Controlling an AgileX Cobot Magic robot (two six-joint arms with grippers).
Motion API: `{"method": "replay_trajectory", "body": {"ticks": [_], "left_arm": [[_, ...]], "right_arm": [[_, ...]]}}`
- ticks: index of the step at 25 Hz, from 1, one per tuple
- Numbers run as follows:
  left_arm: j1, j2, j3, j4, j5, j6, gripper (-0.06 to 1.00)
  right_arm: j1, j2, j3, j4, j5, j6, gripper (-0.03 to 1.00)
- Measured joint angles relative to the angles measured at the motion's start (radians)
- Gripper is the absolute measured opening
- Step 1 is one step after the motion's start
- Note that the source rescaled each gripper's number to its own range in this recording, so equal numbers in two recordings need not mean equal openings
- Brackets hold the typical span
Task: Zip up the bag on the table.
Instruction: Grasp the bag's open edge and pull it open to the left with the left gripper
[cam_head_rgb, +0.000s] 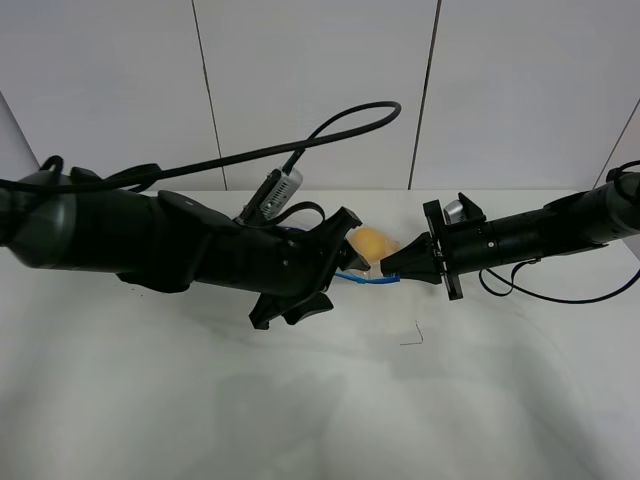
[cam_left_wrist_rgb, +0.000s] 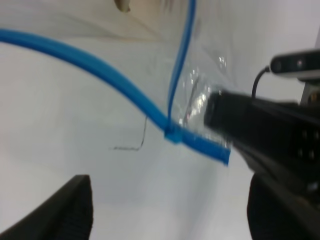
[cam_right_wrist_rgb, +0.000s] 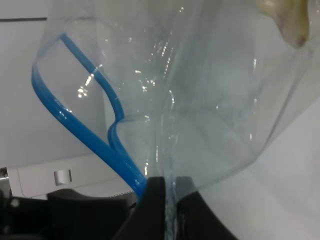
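The clear plastic bag (cam_head_rgb: 372, 262) lies on the white table (cam_head_rgb: 200, 400), mostly hidden behind my left arm. A yellow fruit (cam_head_rgb: 370, 243) shows through it. Its blue zipper strip (cam_head_rgb: 366, 279) runs between the two grippers. The two blue tracks (cam_right_wrist_rgb: 107, 142) stand apart, so the mouth gapes, and they join near the end (cam_left_wrist_rgb: 172, 134). My right gripper (cam_head_rgb: 388, 268) is shut on the bag's plastic corner beside the zipper end (cam_right_wrist_rgb: 169, 200). It also shows in the left wrist view (cam_left_wrist_rgb: 260, 120). My left gripper (cam_head_rgb: 332, 266) is open, with the zipper strip above the gap between its fingers (cam_left_wrist_rgb: 70, 205).
A black cable (cam_head_rgb: 350, 115) loops up over my left arm in front of the grey wall panels. Another cable (cam_head_rgb: 560, 295) trails on the table under my right arm. A thin dark mark (cam_head_rgb: 412, 338) lies on the table in front of the bag.
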Motion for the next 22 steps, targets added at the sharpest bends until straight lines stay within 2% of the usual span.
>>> {"method": "replay_trajectory", "body": {"ticks": [7, 14, 22], "left_arm": [[0.000, 0.083, -0.076, -0.093, -0.002, -0.001, 1.00], [-0.001, 0.143, -0.077, -0.179, 0.013, -0.002, 0.79], [-0.002, 0.155, -0.077, -0.198, 0.015, -0.002, 0.76]], "right_arm": [[0.000, 0.000, 0.000, 0.000, 0.000, 0.000, 0.00], [0.000, 0.000, 0.000, 0.000, 0.000, 0.000, 0.00], [0.000, 0.000, 0.000, -0.005, -0.002, 0.000, 0.00]]}}
